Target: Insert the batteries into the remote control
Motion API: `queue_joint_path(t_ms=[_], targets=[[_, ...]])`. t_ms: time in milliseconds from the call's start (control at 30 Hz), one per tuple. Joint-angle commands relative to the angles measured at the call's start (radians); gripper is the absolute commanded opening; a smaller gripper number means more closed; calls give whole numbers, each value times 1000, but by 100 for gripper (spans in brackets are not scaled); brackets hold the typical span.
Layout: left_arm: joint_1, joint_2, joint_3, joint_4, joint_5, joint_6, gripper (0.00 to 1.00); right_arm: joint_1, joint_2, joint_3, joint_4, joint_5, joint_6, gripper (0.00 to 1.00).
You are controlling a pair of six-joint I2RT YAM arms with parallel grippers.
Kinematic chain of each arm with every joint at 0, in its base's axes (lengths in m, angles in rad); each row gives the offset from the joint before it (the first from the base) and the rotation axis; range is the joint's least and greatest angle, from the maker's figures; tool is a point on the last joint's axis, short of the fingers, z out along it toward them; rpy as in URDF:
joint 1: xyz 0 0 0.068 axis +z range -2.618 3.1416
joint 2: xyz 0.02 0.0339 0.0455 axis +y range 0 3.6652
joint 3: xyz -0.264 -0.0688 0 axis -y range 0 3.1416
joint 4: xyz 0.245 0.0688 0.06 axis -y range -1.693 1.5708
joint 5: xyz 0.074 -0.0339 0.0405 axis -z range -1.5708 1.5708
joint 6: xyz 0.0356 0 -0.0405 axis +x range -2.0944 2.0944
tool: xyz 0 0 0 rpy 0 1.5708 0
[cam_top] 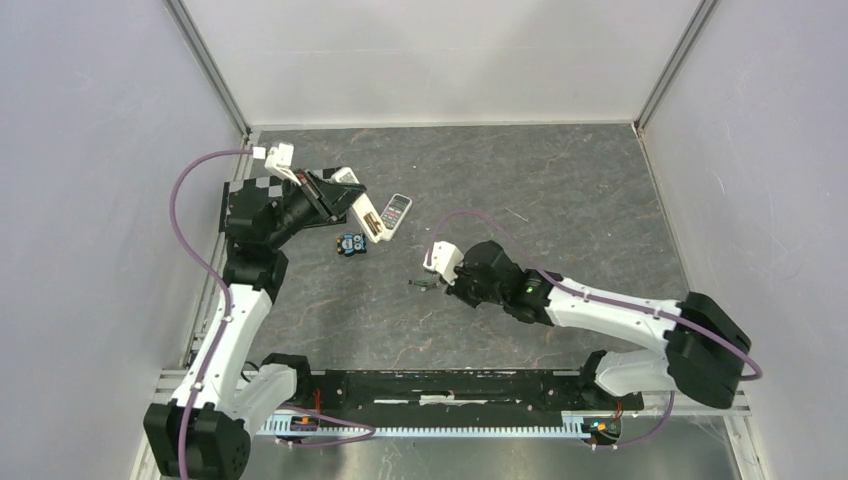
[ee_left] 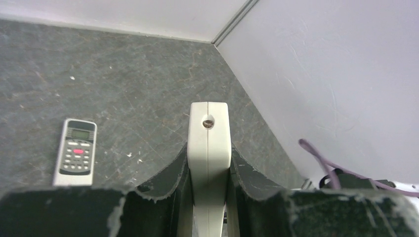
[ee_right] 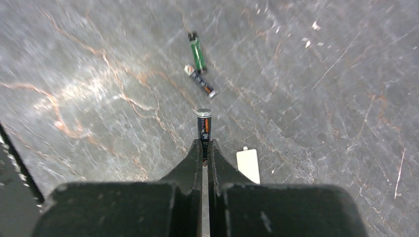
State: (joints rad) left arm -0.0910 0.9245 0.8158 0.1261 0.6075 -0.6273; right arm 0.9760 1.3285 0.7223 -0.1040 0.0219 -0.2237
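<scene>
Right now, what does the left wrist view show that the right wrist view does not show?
Only the left wrist view: the left gripper shut on a white remote held edge-on, a grey remote lying flat on the table, a pale wall, and a purple cable.
Only the right wrist view: the right gripper shut on a black-orange battery, a green battery and a dark battery lying loose, and a small white plate beside the fingers.
Both share: the dark marbled table.
</scene>
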Motion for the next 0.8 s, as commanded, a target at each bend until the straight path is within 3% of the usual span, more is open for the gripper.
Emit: queue_joint_path(t_ms=[0,267,400,767], targets=[[-29,45,-108,154,-9,-179,2,-15,-97,49,43,24,156,0],[-221,131,-256,364,-167,-381,2,-20,-118,290,-45,73,414,0],[-236,172,-308,487,-202,-468,2,-20,-80,389,-138,88,470,0],[-243,204,-331,543,-221,-554,2,-20,5,505,-284,62,506,0]])
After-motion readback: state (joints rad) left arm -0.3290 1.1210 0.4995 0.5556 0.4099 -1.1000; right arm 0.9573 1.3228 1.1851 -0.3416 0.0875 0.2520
